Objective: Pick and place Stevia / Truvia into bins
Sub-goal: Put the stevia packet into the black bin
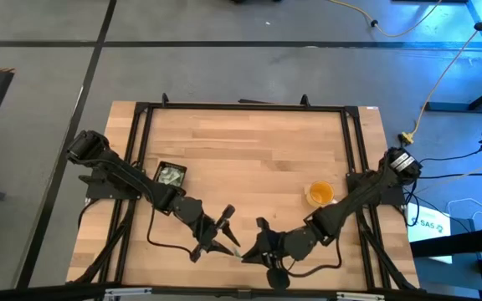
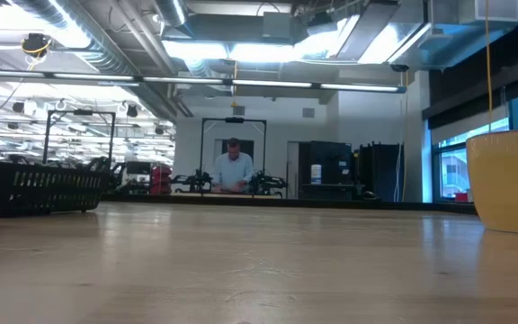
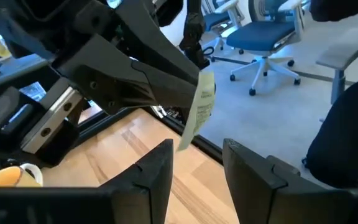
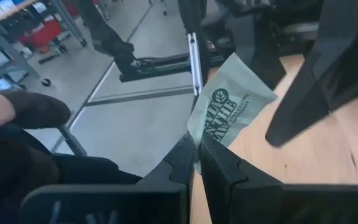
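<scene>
Grey concrete floor (image 1: 48, 92) surrounds the pale wooden counter (image 1: 249, 142); bright ceiling strip lights (image 2: 214, 49), tall windows (image 2: 448, 166), a blue swivel office chair (image 3: 263, 43).

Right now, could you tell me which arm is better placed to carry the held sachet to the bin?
Probably the left. The right hand pinches the sachet, but the bin lies beside the left arm, whose open hand waits facing the sachet, suggesting a handover.

The left tool (image 3: 196, 177) has its two dark fingers (image 3: 151, 174) parted above the wooden surface (image 3: 114, 155). Just beyond them hangs a pale green Stevia sachet (image 3: 199, 111) (print too small to read), pinched at its upper end by the right tool (image 3: 188, 78). A yellow cup (image 3: 8, 176) stands nearby. Blue office chairs (image 3: 263, 37) stand on the floor beyond.
</scene>
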`<state>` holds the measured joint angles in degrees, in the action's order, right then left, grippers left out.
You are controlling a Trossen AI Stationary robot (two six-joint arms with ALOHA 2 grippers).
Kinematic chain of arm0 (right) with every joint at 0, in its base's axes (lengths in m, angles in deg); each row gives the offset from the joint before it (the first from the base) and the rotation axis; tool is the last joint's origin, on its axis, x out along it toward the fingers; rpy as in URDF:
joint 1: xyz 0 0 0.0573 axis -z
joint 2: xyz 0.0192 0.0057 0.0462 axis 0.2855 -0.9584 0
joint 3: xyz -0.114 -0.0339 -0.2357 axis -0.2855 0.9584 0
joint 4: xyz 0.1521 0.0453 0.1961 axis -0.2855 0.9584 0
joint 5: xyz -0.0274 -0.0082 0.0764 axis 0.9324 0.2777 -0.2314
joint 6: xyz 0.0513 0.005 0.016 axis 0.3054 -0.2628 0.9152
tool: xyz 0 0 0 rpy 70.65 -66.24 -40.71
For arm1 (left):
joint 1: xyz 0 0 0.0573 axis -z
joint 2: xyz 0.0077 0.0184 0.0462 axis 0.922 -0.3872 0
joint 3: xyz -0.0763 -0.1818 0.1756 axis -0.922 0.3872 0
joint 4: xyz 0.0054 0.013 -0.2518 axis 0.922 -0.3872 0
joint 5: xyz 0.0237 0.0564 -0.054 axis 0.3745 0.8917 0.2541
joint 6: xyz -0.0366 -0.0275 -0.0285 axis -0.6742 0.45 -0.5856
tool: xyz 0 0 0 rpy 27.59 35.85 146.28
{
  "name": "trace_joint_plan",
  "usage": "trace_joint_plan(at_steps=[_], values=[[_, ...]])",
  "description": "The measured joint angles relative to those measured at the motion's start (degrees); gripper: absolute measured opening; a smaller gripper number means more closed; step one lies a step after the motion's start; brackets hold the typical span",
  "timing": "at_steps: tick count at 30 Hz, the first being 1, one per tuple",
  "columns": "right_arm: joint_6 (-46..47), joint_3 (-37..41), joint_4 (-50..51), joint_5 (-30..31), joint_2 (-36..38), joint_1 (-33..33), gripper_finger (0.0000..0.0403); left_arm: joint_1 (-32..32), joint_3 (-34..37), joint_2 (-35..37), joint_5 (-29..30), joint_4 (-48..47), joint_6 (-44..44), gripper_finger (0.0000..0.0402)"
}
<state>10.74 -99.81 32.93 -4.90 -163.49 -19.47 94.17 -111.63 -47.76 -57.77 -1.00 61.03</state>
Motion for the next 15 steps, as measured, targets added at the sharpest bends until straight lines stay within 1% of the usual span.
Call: trace_joint_plan(at_steps=[4,9,15], values=[[0.3,0.0,-0.2,-1.2,0.1,0.6,0.0028,0.0,0.0,0.0,0.0,-0.1,1.1,0.0135],[0.3,0.0,-0.2,-1.3,0.1,0.6,0.0028,0.0,0.0,0.0,0.0,0.0,2.9,0.0136],[0.3,0.0,0.8,-1.1,0.1,1.0,0.0028,0.4,0.0,0.0,0.0,1.8,3.9,0.0126]])
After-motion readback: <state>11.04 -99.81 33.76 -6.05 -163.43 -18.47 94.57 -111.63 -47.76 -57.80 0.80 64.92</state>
